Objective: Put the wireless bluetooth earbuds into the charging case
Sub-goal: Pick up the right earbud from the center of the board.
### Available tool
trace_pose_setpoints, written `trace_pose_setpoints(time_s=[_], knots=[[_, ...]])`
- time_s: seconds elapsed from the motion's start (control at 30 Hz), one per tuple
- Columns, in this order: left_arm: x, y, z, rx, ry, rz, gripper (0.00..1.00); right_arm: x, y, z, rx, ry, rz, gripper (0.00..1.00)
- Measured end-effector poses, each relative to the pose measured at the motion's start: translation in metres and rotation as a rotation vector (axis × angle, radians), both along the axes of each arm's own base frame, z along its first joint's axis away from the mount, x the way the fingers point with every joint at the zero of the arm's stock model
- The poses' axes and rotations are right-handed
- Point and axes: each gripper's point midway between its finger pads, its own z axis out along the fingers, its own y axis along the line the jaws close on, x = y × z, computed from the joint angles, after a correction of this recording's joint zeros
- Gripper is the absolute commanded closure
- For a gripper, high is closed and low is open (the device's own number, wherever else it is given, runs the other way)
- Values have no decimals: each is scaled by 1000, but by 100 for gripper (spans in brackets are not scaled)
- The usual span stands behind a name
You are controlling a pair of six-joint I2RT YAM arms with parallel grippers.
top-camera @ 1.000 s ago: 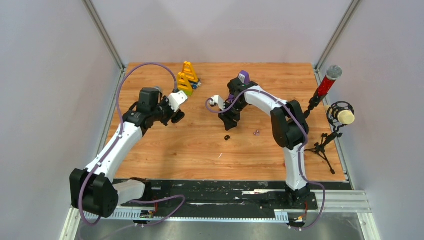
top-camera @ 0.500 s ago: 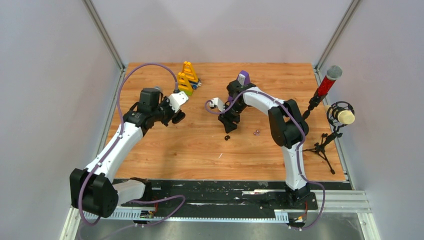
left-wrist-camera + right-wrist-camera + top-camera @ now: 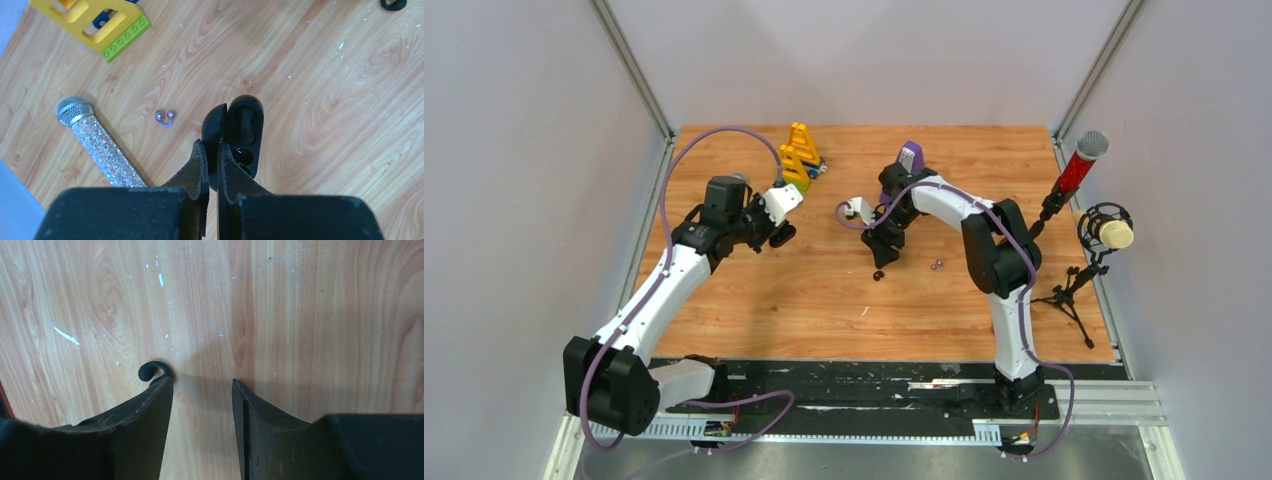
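My left gripper (image 3: 210, 148) is shut on the lid edge of the open charging case (image 3: 246, 131), a glossy black oval showing its wells; in the top view this gripper (image 3: 779, 236) is at mid-left. My right gripper (image 3: 202, 383) is open, low over the wood. One black earbud (image 3: 150, 371) lies just beyond the tip of its left finger (image 3: 150, 405), outside the gap between the jaws. In the top view the earbud (image 3: 878, 275) lies just in front of the right gripper (image 3: 882, 256). A second bud is not clearly seen.
A yellow toy block (image 3: 800, 157) stands at the back, also in the left wrist view (image 3: 95, 22). A glittery silver microphone (image 3: 97, 145) and purple beads (image 3: 165, 118) lie left of the case. More purple beads (image 3: 937, 265) lie by the right arm. Microphone stands (image 3: 1084, 220) are at the right edge.
My right gripper has moved down and nearer, closing in on the earbud on the table. The left gripper with the case has barely moved.
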Motion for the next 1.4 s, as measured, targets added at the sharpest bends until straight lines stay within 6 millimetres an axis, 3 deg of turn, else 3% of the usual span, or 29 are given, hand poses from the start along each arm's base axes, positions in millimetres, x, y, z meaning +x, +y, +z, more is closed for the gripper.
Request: trace_pose_setpoints(time_s=[0.5,1.0,1.2,1.4], knots=[[-1,0,-3,2,5,0,98,-18,-3,2,22,47,-2,53],[-1,-1,-3,2,5,-4,99,-48,-7,2,2,94,35,54],[-1,-1,-3,2,5,-5,99,-41,-9,4,-4,72,23,54],[-1,-1,-3,2,5,-4,99,0,4,34,53,-49,2,55]])
